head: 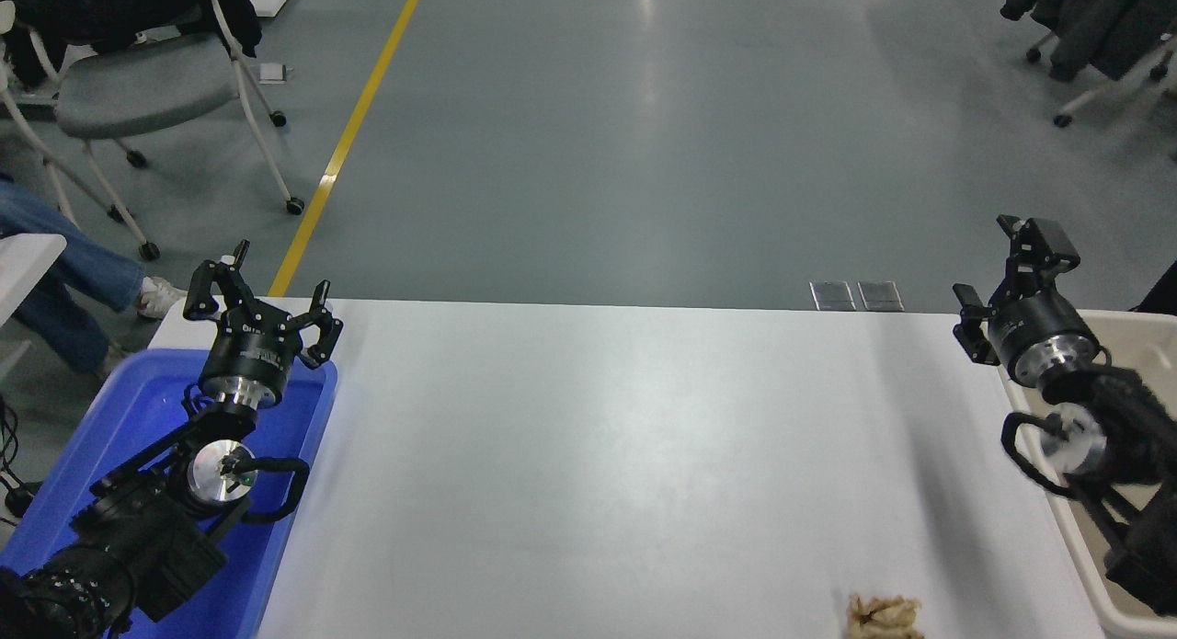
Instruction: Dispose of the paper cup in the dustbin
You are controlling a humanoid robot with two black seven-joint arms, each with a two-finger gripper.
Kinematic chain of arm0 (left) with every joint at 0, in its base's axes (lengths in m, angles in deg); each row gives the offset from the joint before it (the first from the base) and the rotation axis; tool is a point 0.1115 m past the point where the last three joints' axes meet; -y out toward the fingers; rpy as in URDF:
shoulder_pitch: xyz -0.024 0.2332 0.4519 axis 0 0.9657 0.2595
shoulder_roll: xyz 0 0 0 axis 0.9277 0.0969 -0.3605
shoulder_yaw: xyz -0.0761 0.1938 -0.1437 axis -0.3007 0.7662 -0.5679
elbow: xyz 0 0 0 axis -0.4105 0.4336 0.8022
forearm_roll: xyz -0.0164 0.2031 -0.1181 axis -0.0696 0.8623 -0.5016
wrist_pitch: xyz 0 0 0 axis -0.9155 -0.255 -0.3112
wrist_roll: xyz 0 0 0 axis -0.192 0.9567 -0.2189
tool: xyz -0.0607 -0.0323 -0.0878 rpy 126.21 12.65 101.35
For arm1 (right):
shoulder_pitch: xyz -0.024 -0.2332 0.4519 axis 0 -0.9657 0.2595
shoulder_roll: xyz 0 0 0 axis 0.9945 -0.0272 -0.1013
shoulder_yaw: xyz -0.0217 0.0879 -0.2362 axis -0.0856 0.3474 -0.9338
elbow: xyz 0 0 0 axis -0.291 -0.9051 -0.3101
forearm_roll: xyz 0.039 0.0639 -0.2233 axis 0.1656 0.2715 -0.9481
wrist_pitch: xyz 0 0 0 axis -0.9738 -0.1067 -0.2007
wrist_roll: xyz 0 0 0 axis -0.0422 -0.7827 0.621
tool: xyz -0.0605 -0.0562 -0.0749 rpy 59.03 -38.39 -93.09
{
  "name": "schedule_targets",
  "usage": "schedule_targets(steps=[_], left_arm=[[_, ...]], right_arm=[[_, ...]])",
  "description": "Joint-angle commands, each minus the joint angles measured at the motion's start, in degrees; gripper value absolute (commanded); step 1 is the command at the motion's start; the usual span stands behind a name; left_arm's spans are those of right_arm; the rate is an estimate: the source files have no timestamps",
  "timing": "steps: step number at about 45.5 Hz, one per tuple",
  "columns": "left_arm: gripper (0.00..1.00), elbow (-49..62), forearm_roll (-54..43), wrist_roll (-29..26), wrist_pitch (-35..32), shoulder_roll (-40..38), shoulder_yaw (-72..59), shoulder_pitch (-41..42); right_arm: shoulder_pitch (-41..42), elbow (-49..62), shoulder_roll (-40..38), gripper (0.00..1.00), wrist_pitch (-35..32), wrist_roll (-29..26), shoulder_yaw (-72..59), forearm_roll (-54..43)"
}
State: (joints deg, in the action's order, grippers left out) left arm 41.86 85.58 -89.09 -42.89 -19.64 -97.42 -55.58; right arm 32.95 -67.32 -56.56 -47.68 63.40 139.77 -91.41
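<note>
No paper cup shows in the head view; it is hidden or out of view. The cream-beige dustbin (1078, 558) stands at the table's right end, mostly covered by my right arm. My right gripper (1004, 271) is open and empty, held above the table's far right corner beside the bin's near rim. My left gripper (262, 294) is open and empty, parked over the blue tray at the left.
A crumpled tan paper wad (883, 616) lies at the table's front edge, right of centre. A blue tray (138, 409) sits at the left end under the left arm. Chairs (138, 87) and a person's legs (55, 244) are beyond the table at the left.
</note>
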Motion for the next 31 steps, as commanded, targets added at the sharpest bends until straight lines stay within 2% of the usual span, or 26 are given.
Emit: schedule_targets(steps=[1, 31], left_arm=[[1.0, 0.0, 0.01, 0.0, 0.0, 0.0, 0.0, 0.0], [1.0, 0.0, 0.01, 0.0, 0.0, 0.0, 0.0, 0.0]], right_arm=[[-4.34, -1.83, 7.9, 0.99, -3.34, 2.27, 7.93, -2.84], [-4.6, 1.68, 7.99, 0.99, -5.36, 4.99, 7.32, -2.05]])
